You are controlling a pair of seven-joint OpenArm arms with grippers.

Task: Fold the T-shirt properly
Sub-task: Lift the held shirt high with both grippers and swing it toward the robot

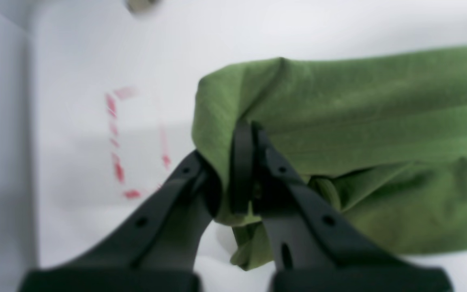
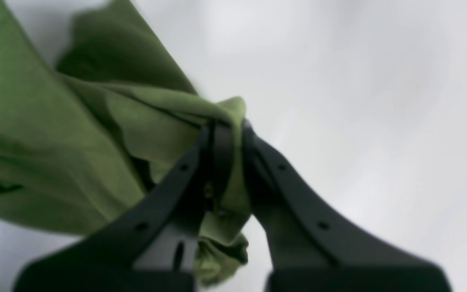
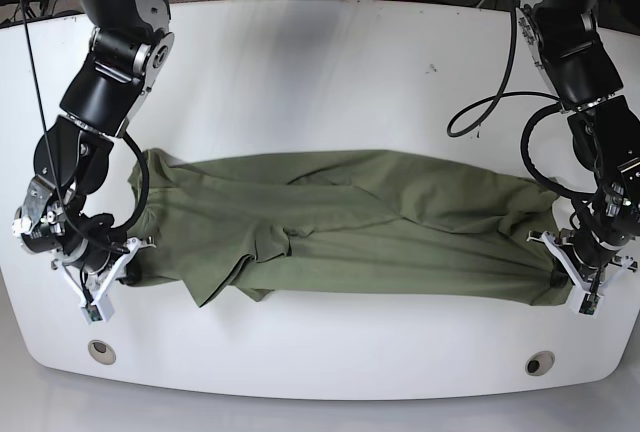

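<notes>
bright even light, wrist views blurred

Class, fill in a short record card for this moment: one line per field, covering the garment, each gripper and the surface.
garment: T-shirt, olive green, stretched sideways in a long band across the table
left gripper: shut on a bunched end of the shirt
right gripper: shut on the opposite end
surface: white, rounded front edge
marks: red dashed outline on the surface in the left wrist view
sharpness: both wrist views blurred
</notes>
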